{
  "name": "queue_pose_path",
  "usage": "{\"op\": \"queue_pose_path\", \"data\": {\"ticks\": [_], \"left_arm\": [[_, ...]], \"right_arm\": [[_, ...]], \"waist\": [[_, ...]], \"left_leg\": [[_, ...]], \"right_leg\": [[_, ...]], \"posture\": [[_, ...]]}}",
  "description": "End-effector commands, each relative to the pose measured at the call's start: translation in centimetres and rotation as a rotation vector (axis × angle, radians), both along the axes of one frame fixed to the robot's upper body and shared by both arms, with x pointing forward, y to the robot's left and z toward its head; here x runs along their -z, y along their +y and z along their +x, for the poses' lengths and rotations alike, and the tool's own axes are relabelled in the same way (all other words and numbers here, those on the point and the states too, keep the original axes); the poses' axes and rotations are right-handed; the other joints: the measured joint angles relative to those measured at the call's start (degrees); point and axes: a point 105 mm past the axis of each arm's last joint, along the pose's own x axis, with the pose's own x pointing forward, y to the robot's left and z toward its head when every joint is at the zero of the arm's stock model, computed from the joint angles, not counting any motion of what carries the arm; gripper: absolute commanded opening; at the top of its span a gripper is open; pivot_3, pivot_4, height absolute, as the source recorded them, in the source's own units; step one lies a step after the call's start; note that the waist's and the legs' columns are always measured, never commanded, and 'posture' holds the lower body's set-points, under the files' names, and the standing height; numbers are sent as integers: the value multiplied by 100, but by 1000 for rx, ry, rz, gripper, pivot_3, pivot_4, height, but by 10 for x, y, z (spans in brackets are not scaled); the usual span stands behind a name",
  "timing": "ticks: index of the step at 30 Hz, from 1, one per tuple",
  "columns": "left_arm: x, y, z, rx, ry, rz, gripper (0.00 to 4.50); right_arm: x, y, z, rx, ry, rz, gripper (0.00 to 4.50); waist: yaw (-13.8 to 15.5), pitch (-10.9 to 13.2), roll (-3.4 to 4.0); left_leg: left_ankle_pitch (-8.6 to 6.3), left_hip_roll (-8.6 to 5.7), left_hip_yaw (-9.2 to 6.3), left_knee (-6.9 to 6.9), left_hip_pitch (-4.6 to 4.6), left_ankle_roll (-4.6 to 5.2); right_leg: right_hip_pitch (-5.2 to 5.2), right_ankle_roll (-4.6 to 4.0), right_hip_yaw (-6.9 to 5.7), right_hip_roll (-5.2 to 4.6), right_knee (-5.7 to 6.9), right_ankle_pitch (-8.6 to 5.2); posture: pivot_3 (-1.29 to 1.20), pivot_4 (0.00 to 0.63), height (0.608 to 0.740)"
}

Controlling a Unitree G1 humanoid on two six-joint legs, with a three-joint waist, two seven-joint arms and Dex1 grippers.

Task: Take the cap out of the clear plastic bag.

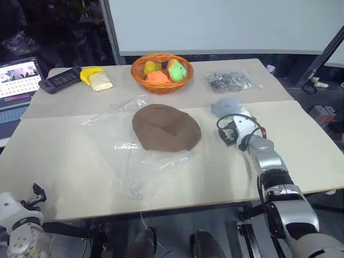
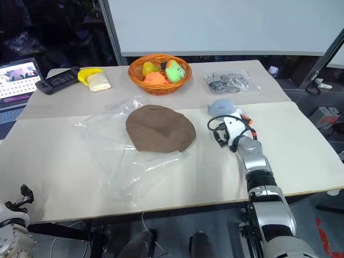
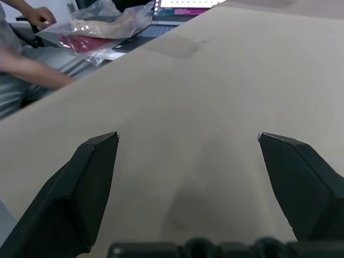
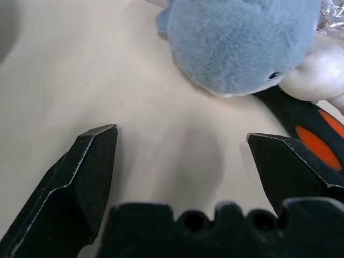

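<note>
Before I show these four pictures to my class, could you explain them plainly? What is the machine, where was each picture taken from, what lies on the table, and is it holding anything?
The machine is a humanoid robot with two arms, each ending in a two-fingered black gripper. The two wide pictures come from cameras in its head, looking down over the table. The other two come from cameras on its wrists, looking along the fingers.

On the table lie a brown cap resting on a clear plastic bag, a basket of fruit, a small bag of metal parts and a fuzzy blue-grey toy.

The right gripper hangs open near the toy. The left gripper is open at the table's near left edge. Neither holds anything.
</note>
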Motion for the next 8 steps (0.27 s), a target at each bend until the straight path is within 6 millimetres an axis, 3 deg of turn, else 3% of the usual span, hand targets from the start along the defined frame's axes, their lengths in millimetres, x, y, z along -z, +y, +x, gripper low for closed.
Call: {"op": "queue_pose_path", "data": {"ticks": [1,8], "left_arm": [[-10,-6,5,31,-34,45,4475],[-18,-11,17,70,-54,65,4475]], "right_arm": [[-9,-5,2,7,-27,-9,4500],[-4,-3,1,1,-23,-14,4500]], "waist": [[1,0,0],[-13,0,0]], "left_leg": [[0,1,0,0,0,0],[0,4,-1,0,-1,0]], "right_leg": [[0,0,0,2,1,0],[0,-1,2,7,1,1]], "posture": [[0,150,740],[0,150,740]]}}
